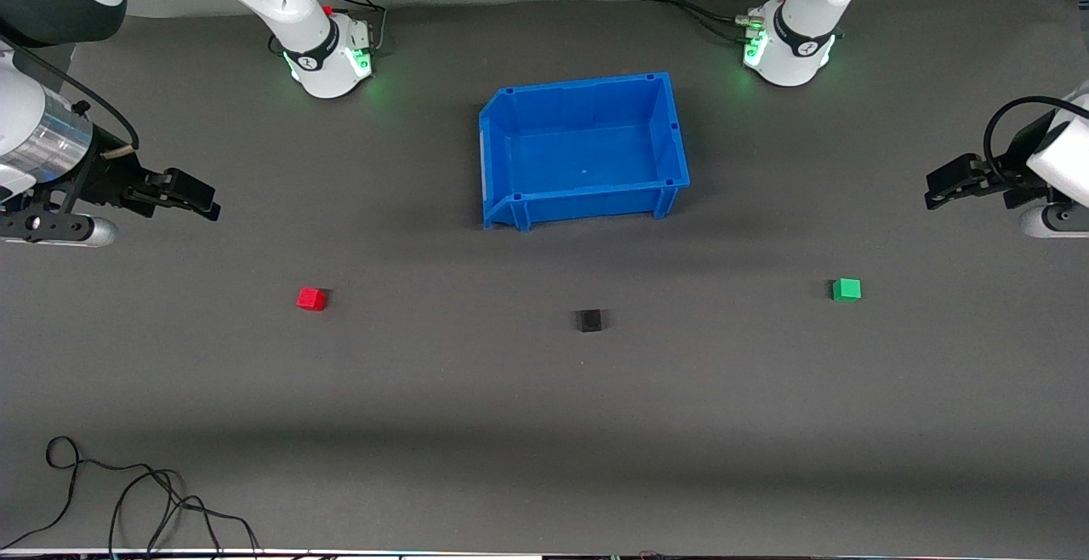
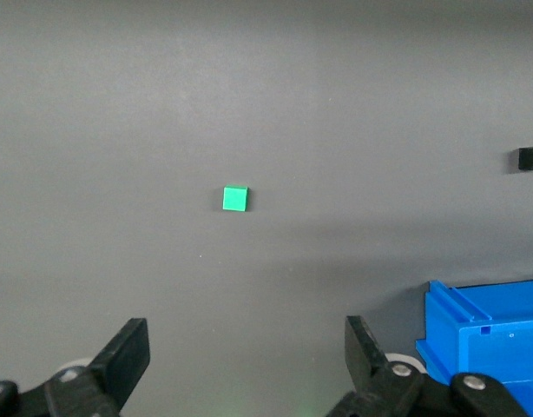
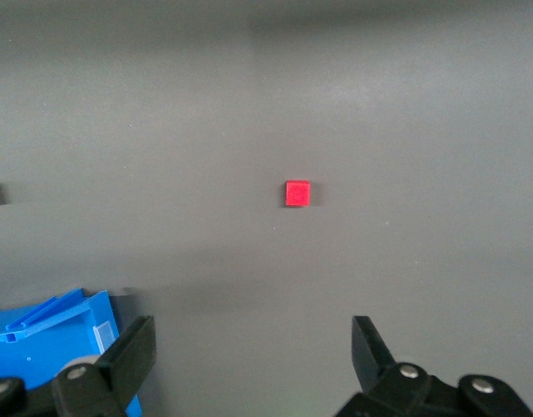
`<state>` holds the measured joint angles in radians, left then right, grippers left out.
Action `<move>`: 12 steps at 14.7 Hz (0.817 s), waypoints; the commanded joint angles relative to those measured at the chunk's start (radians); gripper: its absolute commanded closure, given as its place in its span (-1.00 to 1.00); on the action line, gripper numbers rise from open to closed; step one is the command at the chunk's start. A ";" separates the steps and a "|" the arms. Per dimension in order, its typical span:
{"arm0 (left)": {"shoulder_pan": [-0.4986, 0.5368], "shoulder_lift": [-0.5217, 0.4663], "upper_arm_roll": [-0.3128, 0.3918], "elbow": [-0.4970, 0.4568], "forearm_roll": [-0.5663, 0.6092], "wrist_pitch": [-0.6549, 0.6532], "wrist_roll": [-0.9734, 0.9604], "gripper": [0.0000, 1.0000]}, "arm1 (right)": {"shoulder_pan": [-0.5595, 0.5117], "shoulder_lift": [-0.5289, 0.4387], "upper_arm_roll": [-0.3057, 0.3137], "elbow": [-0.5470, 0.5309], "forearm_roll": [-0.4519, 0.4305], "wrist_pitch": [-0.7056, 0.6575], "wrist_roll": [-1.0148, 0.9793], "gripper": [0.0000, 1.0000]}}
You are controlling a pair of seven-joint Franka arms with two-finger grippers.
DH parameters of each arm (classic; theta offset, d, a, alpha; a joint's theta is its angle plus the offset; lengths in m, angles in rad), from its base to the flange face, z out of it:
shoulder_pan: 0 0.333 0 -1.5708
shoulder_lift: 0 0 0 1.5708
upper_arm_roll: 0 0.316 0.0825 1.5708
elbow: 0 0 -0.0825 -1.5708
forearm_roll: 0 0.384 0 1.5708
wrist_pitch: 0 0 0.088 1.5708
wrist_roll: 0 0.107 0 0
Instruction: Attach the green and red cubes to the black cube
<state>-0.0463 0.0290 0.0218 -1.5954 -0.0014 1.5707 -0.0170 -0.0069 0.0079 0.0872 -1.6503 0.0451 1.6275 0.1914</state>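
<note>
Surface: grey mat covering the desk (image 1: 544, 424), with two white arm bases along the edge farthest from the front camera.
Container: one blue bin (image 1: 584, 150), open-topped, nothing inside it, its long axis running between the two arms' ends of the desk; a corner of it shows in each wrist view.
Count: three cubes, one of each colour, and one bin.
Black cube (image 1: 588, 320): flat on the mat, nearer the front camera than the bin, well apart from both pairs of jaws and from the other cubes.
Red cube (image 1: 311, 299): toward the right arm's end of the desk, ahead of the right jaws and roughly centred between them in the right wrist view (image 3: 298, 193), not touched.
Green cube (image 1: 846, 289): toward the left arm's end, ahead of the left jaws and roughly centred between them in the left wrist view (image 2: 235, 199), not touched.
Orientation: cubes have equal sides, so no long axis; each sits on a flat face.
Right gripper (image 1: 191, 196): over the mat at its own end, jaws wide, holding nothing.
Left gripper (image 1: 944, 187): over the mat at its own end, jaws wide, holding nothing.
Loose item: black cable (image 1: 128, 492) coiled on the mat at the corner nearest the front camera.
</note>
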 commanded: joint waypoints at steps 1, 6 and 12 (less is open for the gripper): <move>0.000 0.017 -0.002 0.044 0.015 -0.043 -0.001 -1.00 | 0.001 0.004 0.006 0.012 -0.022 -0.008 0.005 -0.99; 0.002 0.055 0.003 0.080 0.009 -0.118 -0.027 -1.00 | 0.001 0.004 0.006 0.010 -0.022 -0.008 0.005 -0.99; 0.002 0.078 0.003 0.077 0.004 -0.115 -0.559 -1.00 | 0.001 0.004 0.006 0.010 -0.022 -0.008 0.005 -0.99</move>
<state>-0.0427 0.0874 0.0261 -1.5477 -0.0014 1.4631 -0.4096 -0.0068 0.0080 0.0873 -1.6503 0.0451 1.6275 0.1914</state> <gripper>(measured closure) 0.000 0.000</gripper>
